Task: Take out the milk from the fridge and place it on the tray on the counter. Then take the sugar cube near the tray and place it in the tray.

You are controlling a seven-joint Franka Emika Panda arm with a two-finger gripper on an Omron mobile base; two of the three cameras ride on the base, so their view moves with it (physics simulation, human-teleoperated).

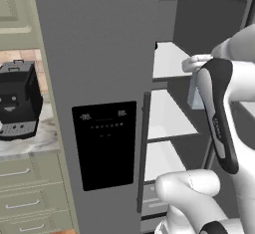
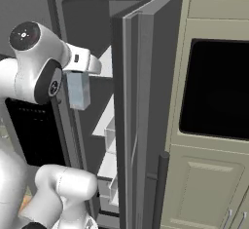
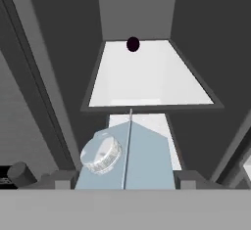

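My gripper (image 2: 80, 74) is shut on the milk (image 2: 79, 90), a pale blue-white carton that hangs upright below the hand, in front of the open fridge (image 1: 99, 54). In the hand view the carton (image 3: 144, 160) and its round cap (image 3: 101, 155) sit between the two dark fingertips (image 3: 62, 179). In the left base view the milk (image 1: 193, 92) is partly hidden behind my forearm. Beyond the carton lies a white fridge shelf (image 3: 152, 72). The tray and the sugar cube are out of view.
The open fridge door (image 2: 141, 101) stands edge-on to the right of the carton. A small dark round thing (image 3: 133, 44) sits at the back of the shelf. A black coffee machine (image 1: 17, 101) stands on the marble counter (image 1: 35, 141). A built-in oven (image 2: 216, 89) is at the right.
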